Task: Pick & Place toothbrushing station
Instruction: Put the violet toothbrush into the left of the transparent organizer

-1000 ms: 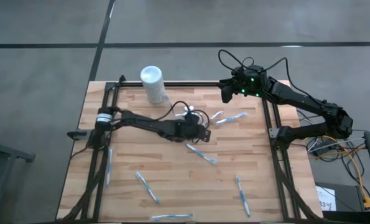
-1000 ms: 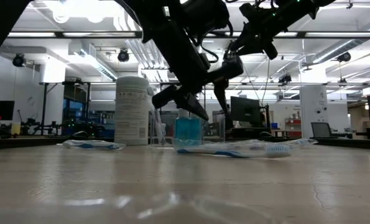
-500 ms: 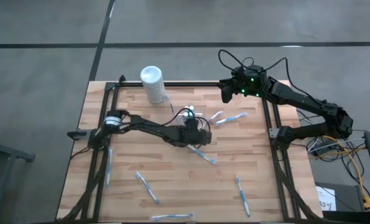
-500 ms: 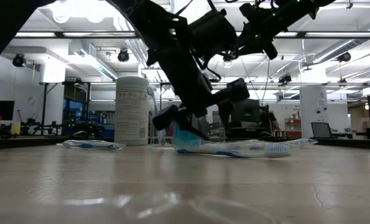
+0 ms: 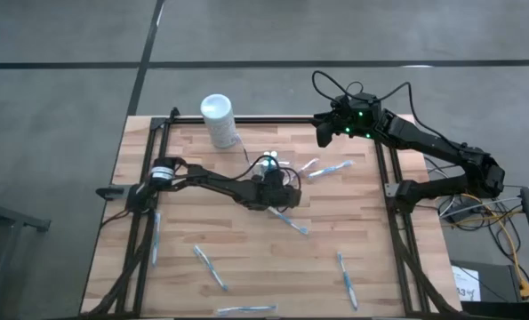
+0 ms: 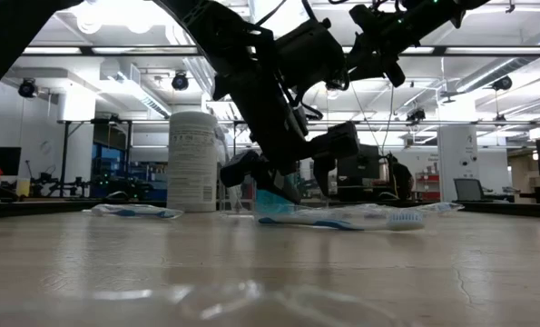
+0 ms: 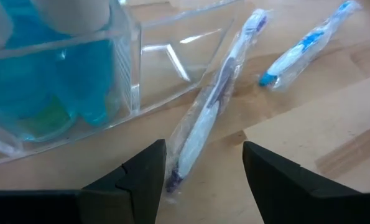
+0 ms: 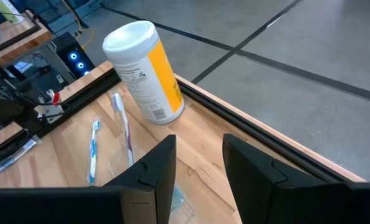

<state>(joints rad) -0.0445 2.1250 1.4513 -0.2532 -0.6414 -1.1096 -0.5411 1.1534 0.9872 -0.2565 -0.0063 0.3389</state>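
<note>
The toothbrushing station (image 7: 129,74) is a small clear plastic holder with small blue bottles inside. It stands near the table's middle (image 5: 267,164), and the low view catches it behind the left arm (image 6: 271,198). My left gripper (image 5: 280,193) is low beside it and open, its fingers (image 7: 138,180) on either side of a wrapped toothbrush (image 7: 209,112) lying on the wood, not touching it. My right gripper (image 5: 323,133) hovers open and empty over the back right of the table (image 8: 200,168).
A white cylindrical container (image 5: 218,119) with a yellow label (image 8: 148,71) stands at the back edge. Several wrapped blue-and-white toothbrushes lie scattered: one past the left gripper (image 5: 289,220), one by the station (image 5: 334,167), others toward the front (image 5: 211,268). Black frame rails (image 5: 140,222) border both sides.
My left gripper has come down and drawn in closer to the station, now low over the wrapped toothbrush. The right arm has not moved.
</note>
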